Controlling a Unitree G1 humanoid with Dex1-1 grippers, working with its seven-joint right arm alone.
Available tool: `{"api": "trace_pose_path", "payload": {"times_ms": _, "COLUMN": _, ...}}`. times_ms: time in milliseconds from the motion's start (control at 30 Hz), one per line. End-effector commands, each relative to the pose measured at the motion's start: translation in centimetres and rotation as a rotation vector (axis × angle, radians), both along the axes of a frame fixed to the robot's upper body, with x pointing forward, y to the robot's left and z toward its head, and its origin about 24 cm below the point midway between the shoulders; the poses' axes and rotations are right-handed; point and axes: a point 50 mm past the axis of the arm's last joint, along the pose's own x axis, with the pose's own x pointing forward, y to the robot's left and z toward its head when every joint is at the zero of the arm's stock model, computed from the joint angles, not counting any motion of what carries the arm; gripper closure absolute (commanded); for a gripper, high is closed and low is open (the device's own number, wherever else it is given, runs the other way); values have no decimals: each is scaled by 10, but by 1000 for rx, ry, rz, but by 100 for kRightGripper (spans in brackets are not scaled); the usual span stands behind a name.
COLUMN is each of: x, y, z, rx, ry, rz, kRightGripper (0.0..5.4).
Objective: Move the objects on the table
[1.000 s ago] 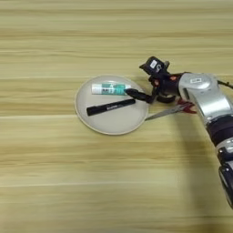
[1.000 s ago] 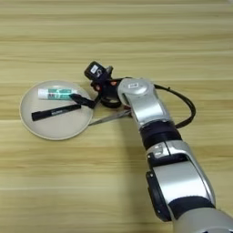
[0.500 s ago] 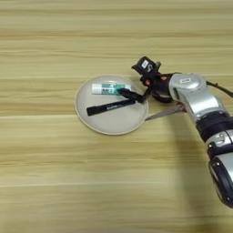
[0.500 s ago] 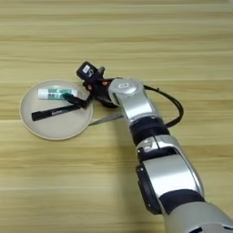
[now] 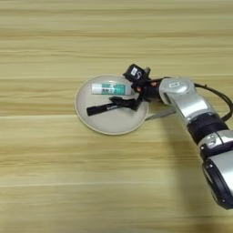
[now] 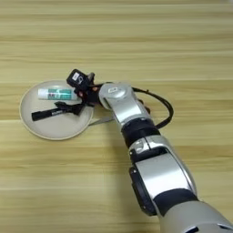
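Observation:
A round beige plate (image 5: pixel 91 122) lies left of the table's middle. In it are a white glue stick with a green label (image 5: pixel 110 88) and, just in front of it, a black marker (image 5: pixel 102 108). My right gripper (image 5: pixel 128 98) reaches in from the right over the plate's right part, close to the marker's right end and the glue stick's right end. A steel scissors blade (image 5: pixel 160 114) pokes out from under my silver forearm (image 5: pixel 189 102), beside the plate's right rim; the scissors' handles are hidden by the arm. In the right eye view the gripper (image 6: pixel 75 105) hangs over the plate (image 6: pixel 43 131).
A black cable (image 6: pixel 163 103) loops out from the forearm to the right. The light wooden table (image 5: pixel 54 182) fills the rest of both views, and my arm crosses its lower right part.
The arm has swung left, carrying the gripper from over the glue stick's right end a little lower, toward the marker. Marker, glue stick and scissors blade lie where they were.

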Motion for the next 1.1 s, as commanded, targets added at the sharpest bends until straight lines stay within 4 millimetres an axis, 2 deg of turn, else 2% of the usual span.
{"api": "trace_pose_path", "payload": {"times_ms": 33, "x": 16, "y": 11, "z": 39, "rx": 14, "ry": -142, "rz": 27, "kRightGripper": 5}}
{"api": "trace_pose_path", "payload": {"times_ms": 267, "x": 18, "y": 12, "z": 32, "rx": 11, "ry": -82, "rz": 7, "kRightGripper": 5}}
{"api": "trace_pose_path", "payload": {"times_ms": 1100, "x": 13, "y": 12, "z": 11, "rx": -77, "ry": 52, "rz": 39, "kRightGripper": 271}}
